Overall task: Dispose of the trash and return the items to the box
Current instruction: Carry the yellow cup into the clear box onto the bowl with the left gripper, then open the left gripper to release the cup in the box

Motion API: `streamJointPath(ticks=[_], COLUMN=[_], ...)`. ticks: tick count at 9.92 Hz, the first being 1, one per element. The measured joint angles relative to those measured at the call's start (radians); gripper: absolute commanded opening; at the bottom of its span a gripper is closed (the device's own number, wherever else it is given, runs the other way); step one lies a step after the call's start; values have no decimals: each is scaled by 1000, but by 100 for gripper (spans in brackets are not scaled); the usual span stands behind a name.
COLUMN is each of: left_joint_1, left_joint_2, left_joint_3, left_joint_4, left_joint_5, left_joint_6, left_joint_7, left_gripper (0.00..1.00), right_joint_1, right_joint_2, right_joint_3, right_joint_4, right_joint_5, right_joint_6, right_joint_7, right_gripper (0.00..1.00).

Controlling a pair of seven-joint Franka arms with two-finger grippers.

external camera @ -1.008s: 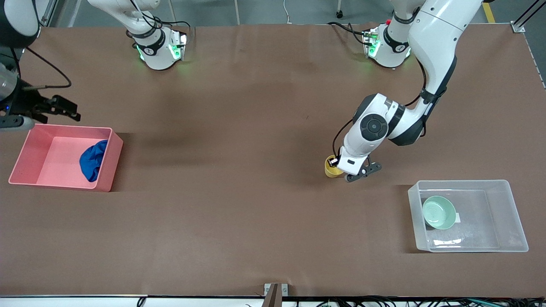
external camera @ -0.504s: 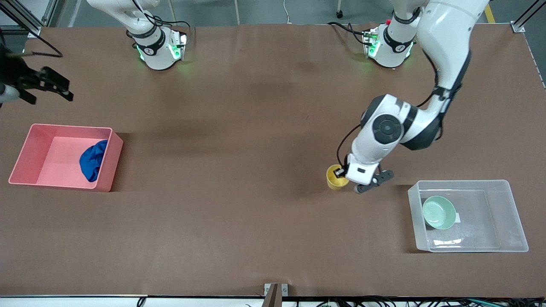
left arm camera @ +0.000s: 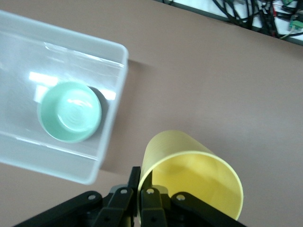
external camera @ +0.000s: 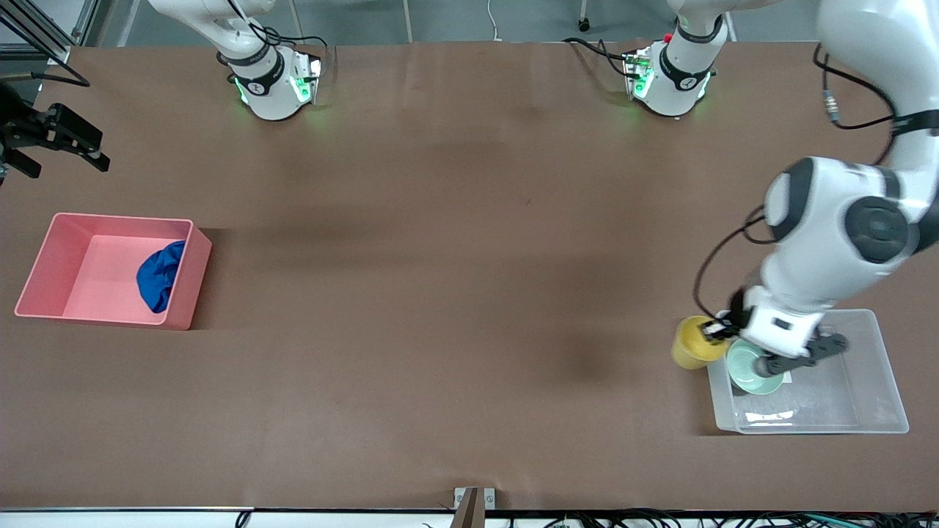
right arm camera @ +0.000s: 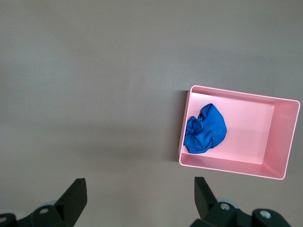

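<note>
Left end effector [external camera: 722, 334] grips the cup [external camera: 692, 352] by its rim, in the air over the box [external camera: 877, 400] edge; bowl [external camera: 748, 367] sits in the box. Right end effector [external camera: 44, 139] waits open above the counter [external camera: 440, 293]. Cloth [external camera: 159, 275] lies in the pink bin [external camera: 44, 249].

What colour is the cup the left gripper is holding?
Yellow: the cup, clearest in the left wrist view.

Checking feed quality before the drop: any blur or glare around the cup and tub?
Front view: the left arm above the clear tub is motion-blurred; the yellow cup is slightly soft. Left wrist view: glare streaks on the tub floor beside the green bowl; the cup rim stays readable. Right wrist view: evenly lit.
</note>
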Motion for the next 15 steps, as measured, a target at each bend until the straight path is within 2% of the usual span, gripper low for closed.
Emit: streamJointPath(ticks=[3, 6, 9, 11, 13, 14, 15], left_joint_1=[136, 158, 201, 206, 201, 200, 201], left_joint_2=[80, 180, 245, 263, 268, 275, 285], left_joint_3=[3, 33, 39, 38, 33, 31, 31], left_joint_4=[3, 17, 19, 20, 20, 20, 20], left_joint_5=[1, 106, 114, 100, 55, 49, 48], left_joint_6=[-2, 59, 137, 144, 144, 144, 156], left_joint_7=[256, 285, 298, 298, 298, 298, 298], left_gripper=[0, 0, 1, 2, 5, 10, 22], right_joint_1=[1, 2, 2, 2, 2, 2, 2], right_joint_2=[18, 20, 35, 49, 55, 55, 55], right_joint_3=[-1, -1, -1, -3, -3, -3, -3], right_joint_4=[1, 0, 0, 0, 0, 0, 0], right_joint_5=[0, 0, 0, 0, 0, 0, 0], right_joint_6=[-38, -46, -38, -35, -34, -34, -34], right_joint_7=[0, 0, 0, 0, 0, 0, 0], right_gripper=[100, 100, 100, 100, 100, 100, 100])
